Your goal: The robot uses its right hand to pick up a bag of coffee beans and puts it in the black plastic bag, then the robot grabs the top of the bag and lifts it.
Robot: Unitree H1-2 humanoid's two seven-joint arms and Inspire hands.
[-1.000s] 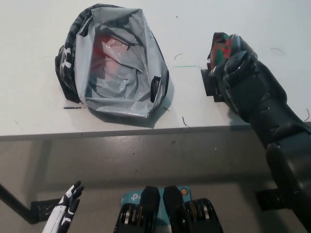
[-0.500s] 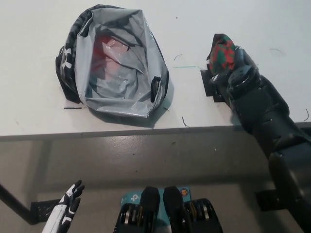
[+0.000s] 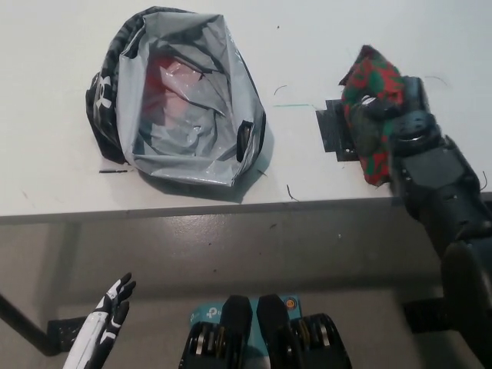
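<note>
Right hand held the coffee bag beside the open black plastic bag.

The black right hand (image 3: 403,127) was closed around a red-and-green patterned bag of coffee beans (image 3: 371,115), gripping it from the side, with the bag's upper and lower ends showing past the fingers. The held bag was well to the right of the black plastic bag (image 3: 181,108), above a small black patch (image 3: 332,132) on the white table (image 3: 46,169). The black plastic bag lay on the table with its mouth wide open and its grey lining showing, something reddish inside it. The white left hand (image 3: 108,319) rested low, below the table edge and down-left of the plastic bag, with its fingers slightly apart and nothing in them.
</note>
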